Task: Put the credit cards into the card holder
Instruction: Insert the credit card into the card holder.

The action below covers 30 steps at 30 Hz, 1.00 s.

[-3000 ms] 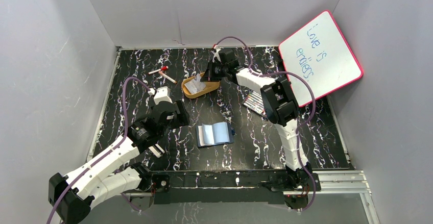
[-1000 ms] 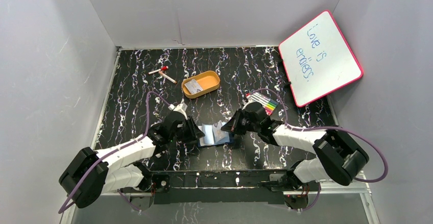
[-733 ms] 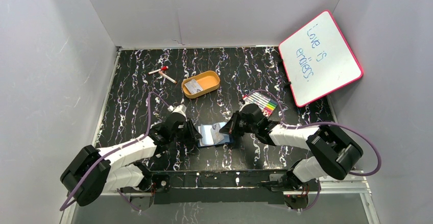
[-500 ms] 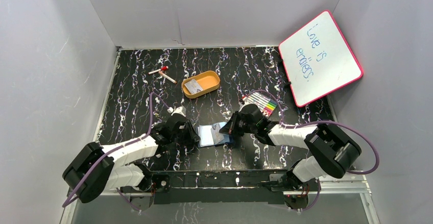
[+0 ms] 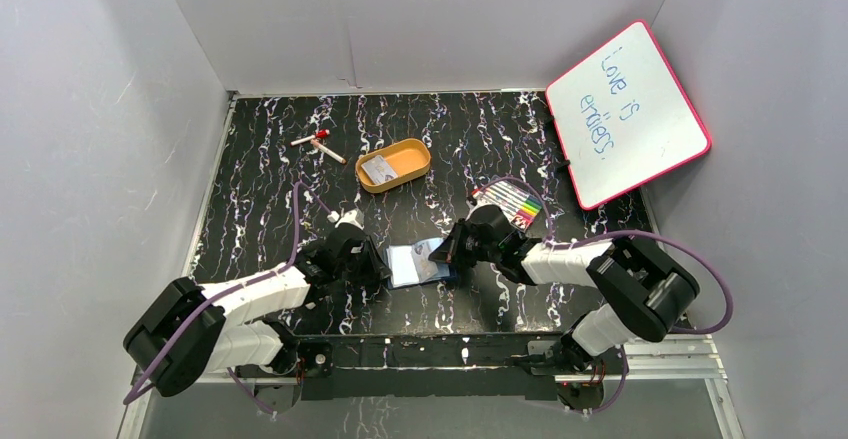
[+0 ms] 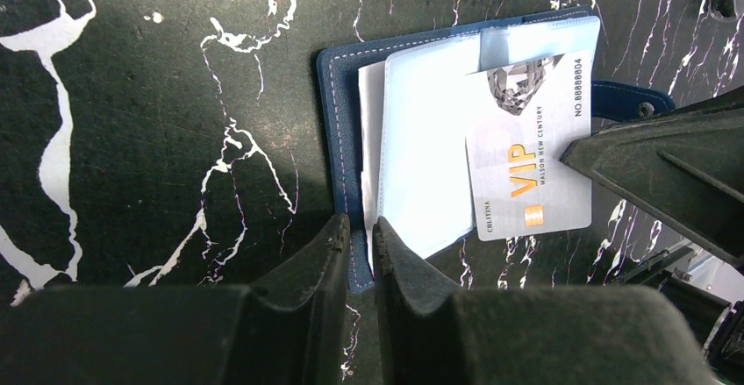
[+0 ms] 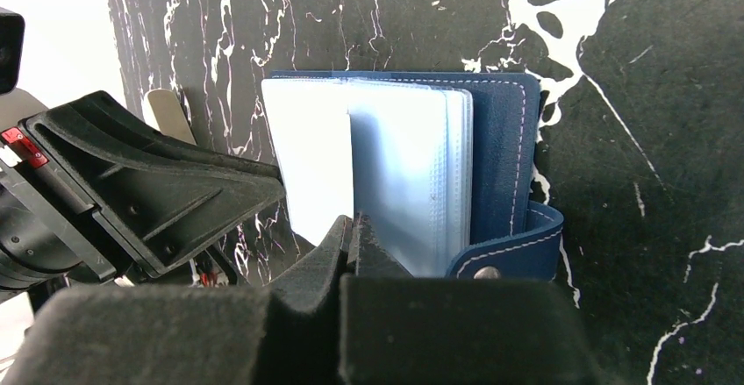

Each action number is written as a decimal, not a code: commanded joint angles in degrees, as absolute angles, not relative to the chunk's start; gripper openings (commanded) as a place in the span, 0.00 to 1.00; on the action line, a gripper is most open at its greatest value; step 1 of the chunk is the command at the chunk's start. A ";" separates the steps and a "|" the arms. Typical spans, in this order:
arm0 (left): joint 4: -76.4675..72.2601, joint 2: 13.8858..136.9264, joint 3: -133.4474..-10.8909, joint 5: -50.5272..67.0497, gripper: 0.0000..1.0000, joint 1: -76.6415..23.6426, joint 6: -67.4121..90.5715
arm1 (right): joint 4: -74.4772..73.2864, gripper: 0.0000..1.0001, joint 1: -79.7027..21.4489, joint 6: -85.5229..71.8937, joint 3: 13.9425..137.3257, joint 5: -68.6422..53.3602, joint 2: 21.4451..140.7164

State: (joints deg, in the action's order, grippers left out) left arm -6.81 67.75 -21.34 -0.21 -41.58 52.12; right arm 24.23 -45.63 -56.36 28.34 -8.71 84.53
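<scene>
Snugly, right tool clenched on flat credit card, left tool on stitched navy card holder

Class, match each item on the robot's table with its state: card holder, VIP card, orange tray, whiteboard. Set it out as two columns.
1 card holder
2 VIP card
3 orange tray
4 whiteboard

A propped up, blue writing on it
B lying open, clear sleeves showing
C top edge under a clear sleeve
D holds one pale card

Pairs: 1-B; 2-C; 3-D; 4-A
</scene>
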 commanded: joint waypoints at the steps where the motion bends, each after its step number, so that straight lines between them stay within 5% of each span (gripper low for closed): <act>1: -7.05 67.80 -20.41 -0.74 0.14 -41.37 52.23 | 27.74 0.00 -46.63 -55.86 29.00 -7.63 85.45; 30: -6.23 67.96 -20.38 -0.09 0.08 -41.39 52.84 | 30.69 0.00 -48.84 -55.99 24.26 4.05 85.23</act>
State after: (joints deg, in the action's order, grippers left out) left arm -9.26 68.31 -20.29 0.86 -41.56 53.19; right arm 33.26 -48.62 -59.40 25.32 -1.43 87.46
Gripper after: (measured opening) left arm 0.089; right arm 0.012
